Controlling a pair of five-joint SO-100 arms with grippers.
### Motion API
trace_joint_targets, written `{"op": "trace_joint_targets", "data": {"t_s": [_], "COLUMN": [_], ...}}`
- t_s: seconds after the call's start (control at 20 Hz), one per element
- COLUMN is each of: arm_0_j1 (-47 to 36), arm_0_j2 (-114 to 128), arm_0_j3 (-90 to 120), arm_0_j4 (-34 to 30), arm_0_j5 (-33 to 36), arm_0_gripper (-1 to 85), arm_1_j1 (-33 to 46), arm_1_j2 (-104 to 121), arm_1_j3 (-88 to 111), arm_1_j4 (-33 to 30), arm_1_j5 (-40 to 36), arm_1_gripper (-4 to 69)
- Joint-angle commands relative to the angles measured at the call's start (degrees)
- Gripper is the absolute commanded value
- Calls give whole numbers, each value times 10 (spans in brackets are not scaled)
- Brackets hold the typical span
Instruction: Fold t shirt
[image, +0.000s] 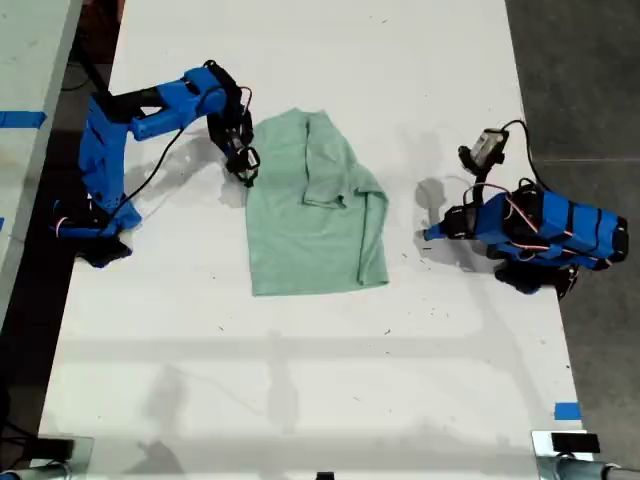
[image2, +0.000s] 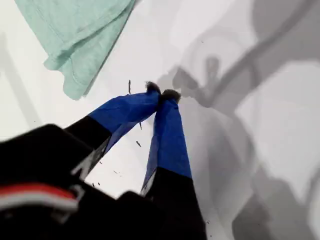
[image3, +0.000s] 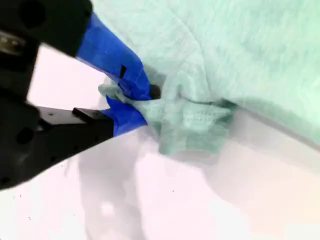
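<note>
The t shirt (image: 312, 205) lies partly folded near the middle of the white table (image: 300, 400), its sleeve side on the exterior view's right doubled over onto the body. At its edge on the exterior view's left, my second gripper (image3: 131, 101) pinches a bunched bit of the mint cloth between its blue jaws. My first gripper (image2: 162, 93) rests on the table toward the exterior view's right, clear of the shirt, jaw tips pressed together on nothing.
</note>
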Motion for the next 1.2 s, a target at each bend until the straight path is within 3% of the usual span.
{"op": "trace_joint_targets", "data": {"t_s": [0.0, 0.2, 0.5, 0.8, 0.95, 1.15], "arm_0_j1": [-11, -22, 72, 206, 236, 201], "arm_0_j2": [74, 190, 169, 119, 56, 56], "arm_0_j3": [-10, -65, -236, -240, -241, -240], "arm_0_j4": [40, 55, 52, -40, -49, -4], "arm_0_j5": [-4, 24, 33, 26, 28, 11], "arm_0_gripper": [-3, -3, -3, -3, 58, 120], "arm_1_j1": [-6, -6, -5, -4, -4, -4], "arm_1_j2": [4, 4, 4, 4, 4, 4], "arm_1_j3": [29, 29, 29, 29, 29, 29], "arm_1_j4": [-13, -13, -13, -13, -13, -13], "arm_1_j5": [-12, -12, -13, -15, -14, -14], "arm_1_gripper": [15, 15, 15, 15, 15, 15]}}
